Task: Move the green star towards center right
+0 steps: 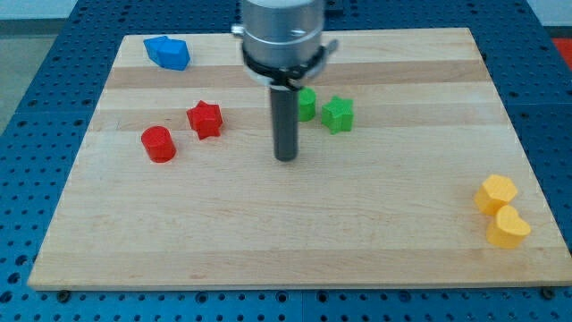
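Observation:
The green star (338, 114) lies on the wooden board (295, 224), above the middle and a little to the view's right. A second green block (307, 104), partly hidden by the rod, sits just to its left. My tip (285, 158) rests on the board below and to the left of both green blocks, about a block's width away from the star. It touches neither.
A red star (205, 119) and a red cylinder (158, 143) lie at the view's left. Two blue blocks sit at the top left corner. Two yellow blocks (495, 194) (508, 227) lie near the right edge, low down.

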Robot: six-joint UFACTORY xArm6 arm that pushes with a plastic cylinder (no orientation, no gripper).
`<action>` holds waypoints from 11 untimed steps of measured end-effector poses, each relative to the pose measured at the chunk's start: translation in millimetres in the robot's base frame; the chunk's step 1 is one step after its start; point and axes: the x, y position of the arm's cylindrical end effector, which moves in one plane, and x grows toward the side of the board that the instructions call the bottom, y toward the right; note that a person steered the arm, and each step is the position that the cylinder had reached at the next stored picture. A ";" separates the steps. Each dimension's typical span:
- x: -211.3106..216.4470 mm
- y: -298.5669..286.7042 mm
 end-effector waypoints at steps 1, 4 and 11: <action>-24.7 -22.3; -57.4 9.3; -59.1 170.1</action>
